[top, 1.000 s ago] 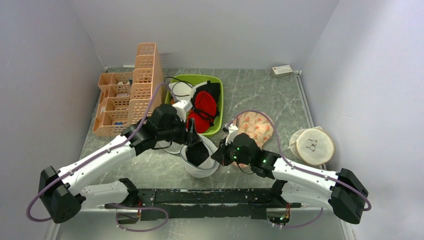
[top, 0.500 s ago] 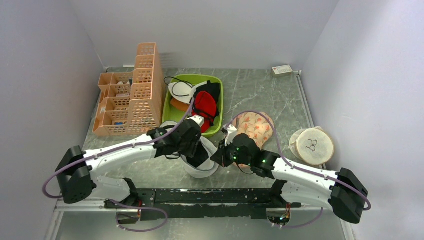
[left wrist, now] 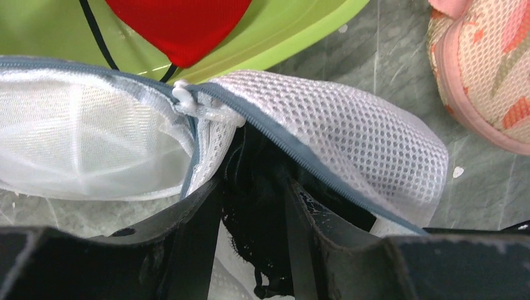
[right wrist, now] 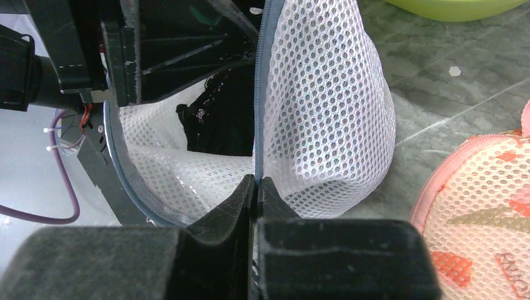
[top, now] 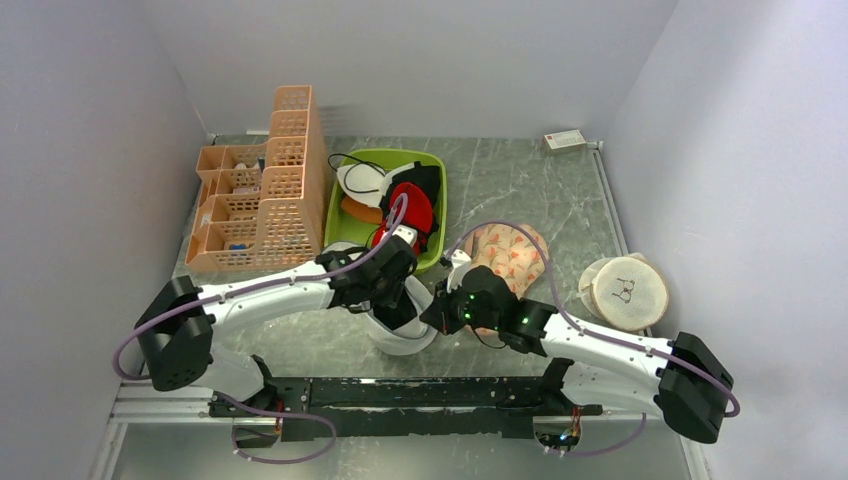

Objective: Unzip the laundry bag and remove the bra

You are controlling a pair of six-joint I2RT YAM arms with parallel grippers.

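Grey table point(top: 520, 180) | laundry bag point(left wrist: 350, 131) hides left claw point(left wrist: 250, 187) tips | black contents point(left wrist: 253, 240) unclear

No text reads clearly; the small card point(top: 565, 139) perhaps bears print, illegible.

left claw point(left wrist: 249, 181) | lowered into laundry bag point(left wrist: 350, 137) | now straddles black garment point(left wrist: 256, 237)

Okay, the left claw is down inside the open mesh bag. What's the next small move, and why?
Probably close the left claw on the black lacy garment. Its fingers sit apart on either side of that fabric inside the laundry bag. The right claw is shut on the bag's rim and holds the mouth open, so a grip looks ready before any lift.
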